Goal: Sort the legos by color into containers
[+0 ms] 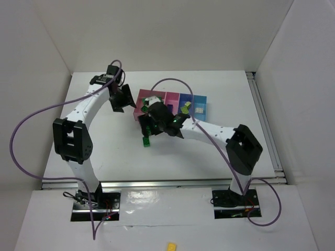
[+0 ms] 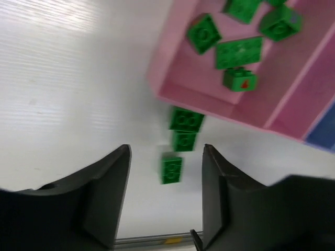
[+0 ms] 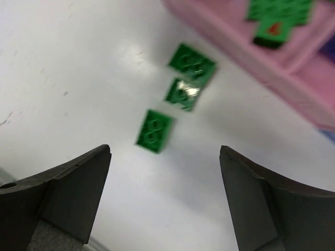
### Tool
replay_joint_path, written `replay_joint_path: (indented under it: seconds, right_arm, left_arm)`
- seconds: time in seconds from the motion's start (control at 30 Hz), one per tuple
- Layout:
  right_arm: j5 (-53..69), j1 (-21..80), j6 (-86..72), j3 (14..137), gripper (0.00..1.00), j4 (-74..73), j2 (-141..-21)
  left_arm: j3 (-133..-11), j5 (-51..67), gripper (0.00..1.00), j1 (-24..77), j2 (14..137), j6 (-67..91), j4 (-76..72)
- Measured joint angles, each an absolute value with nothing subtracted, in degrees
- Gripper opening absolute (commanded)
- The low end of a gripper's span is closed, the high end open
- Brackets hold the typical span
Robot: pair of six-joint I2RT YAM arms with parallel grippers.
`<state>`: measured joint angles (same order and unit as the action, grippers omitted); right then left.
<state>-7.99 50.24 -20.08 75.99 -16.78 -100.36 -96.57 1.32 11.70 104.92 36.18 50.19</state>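
Right-arm jaws fill the near edge of the wrist view, spread wide with nothing between them. They hang over three small green studded plastic bricks [image 3: 181, 94] lying loose on the white counter [image 3: 63, 63]. These bricks sit in a short row just outside the wall of the low pink plastic tray compartment [image 2: 183, 91]. That compartment holds several more green bricks [image 2: 238, 52], so green evidently belongs there. The wide spread suits coming down around a single brick, probably the outermost brick [image 3: 154, 130], which lies a little clear of the other two. The left-arm jaws are also apart and empty, aimed at the same row, so the two arms risk crowding each other. Blue compartments [image 1: 200, 102] adjoin the pink ones to the right.
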Motion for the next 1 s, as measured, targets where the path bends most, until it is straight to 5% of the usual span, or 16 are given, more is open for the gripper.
replay_joint_path:
  seconds: [0.13,0.33,0.47,0.5,0.63,1.0]
  right_arm:
    - [-6.48,54.06,-21.63,79.48,0.92,-17.45,-106.50]
    - [-5.82,54.37,-23.29,82.48,0.84,-19.81,-114.65]
    - [-6.24,55.24,-23.70,83.26,0.62,-20.91,-118.19]
    - [-7.01,55.77,-23.70,83.35,0.46,-21.12,-118.54]
    - [-8.73,56.82,-24.08,84.42,0.18,-21.76,-118.54]
    - [-15.90,50.02,-22.48,83.85,0.22,-22.55,-106.17]
  left_arm:
    - [-93.49,0.73,0.93,6.52,103.85,35.46,51.68]
    - [-87.18,0.36,0.94,0.05,98.52,34.44,52.86]
    - [-86.21,1.48,0.93,-0.08,96.49,34.37,52.62]
    - [-85.91,1.87,0.93,-0.05,96.23,34.35,52.29]
    - [-83.85,3.33,0.93,0.16,95.90,34.46,51.18]
    - [-72.01,7.86,0.95,6.22,94.98,35.16,44.84]
